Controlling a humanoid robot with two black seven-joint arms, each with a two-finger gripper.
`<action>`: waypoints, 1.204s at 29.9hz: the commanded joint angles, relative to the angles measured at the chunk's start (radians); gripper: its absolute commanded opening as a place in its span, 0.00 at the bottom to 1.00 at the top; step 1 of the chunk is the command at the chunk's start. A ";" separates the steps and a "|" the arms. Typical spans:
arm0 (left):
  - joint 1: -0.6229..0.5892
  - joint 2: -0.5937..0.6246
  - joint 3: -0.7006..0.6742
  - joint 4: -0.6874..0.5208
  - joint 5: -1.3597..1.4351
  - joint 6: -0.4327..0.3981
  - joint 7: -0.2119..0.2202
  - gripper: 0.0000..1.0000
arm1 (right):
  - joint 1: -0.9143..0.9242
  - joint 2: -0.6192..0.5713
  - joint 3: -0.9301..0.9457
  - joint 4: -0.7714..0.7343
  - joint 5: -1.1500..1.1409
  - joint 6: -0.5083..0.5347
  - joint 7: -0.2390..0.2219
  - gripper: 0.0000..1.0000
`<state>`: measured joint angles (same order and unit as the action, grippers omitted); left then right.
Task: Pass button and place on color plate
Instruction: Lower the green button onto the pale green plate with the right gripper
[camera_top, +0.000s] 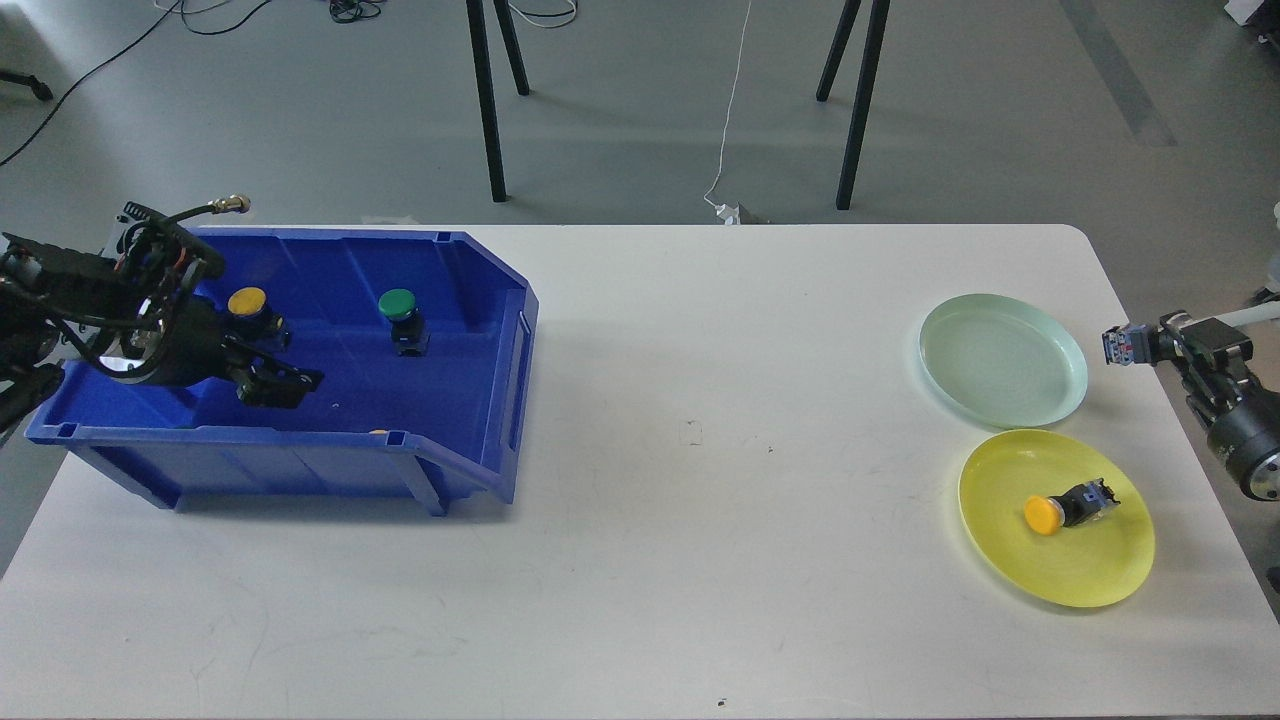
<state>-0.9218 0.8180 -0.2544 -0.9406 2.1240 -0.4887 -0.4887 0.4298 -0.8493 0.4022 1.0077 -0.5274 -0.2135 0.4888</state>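
My right gripper (1150, 345) is shut on a button (1121, 347); only its blue-grey rear block shows, sticking out to the left. It hangs just right of the pale green plate (1003, 360), near the table's right edge. The yellow plate (1090, 570) holds a yellow button (1046, 515) lying on its side. My left gripper (280, 385) is down inside the blue bin (300, 460), low and in front of a yellow button (248, 302) and left of a green button (398, 303). It holds nothing; its dark fingers cannot be told apart.
A sliver of another yellow button (378, 432) shows behind the bin's front wall. The white table (700, 520) lies between bin and plates. Black stand legs (486, 100) rise from the floor behind the table.
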 joint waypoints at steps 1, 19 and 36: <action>0.001 -0.040 0.012 0.063 -0.002 0.000 0.000 0.93 | 0.035 0.097 -0.026 -0.109 -0.040 0.003 0.000 0.00; -0.011 -0.045 0.000 0.054 -0.074 0.000 0.000 0.93 | 0.161 0.286 -0.071 -0.287 -0.037 0.080 0.000 0.39; -0.045 -0.017 -0.005 0.043 -0.298 0.000 0.000 0.94 | 0.150 0.286 -0.052 -0.278 -0.028 0.075 0.000 0.57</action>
<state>-0.9651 0.8000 -0.2601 -0.8974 1.8863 -0.4887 -0.4885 0.5868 -0.5615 0.3472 0.7293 -0.5562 -0.1376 0.4887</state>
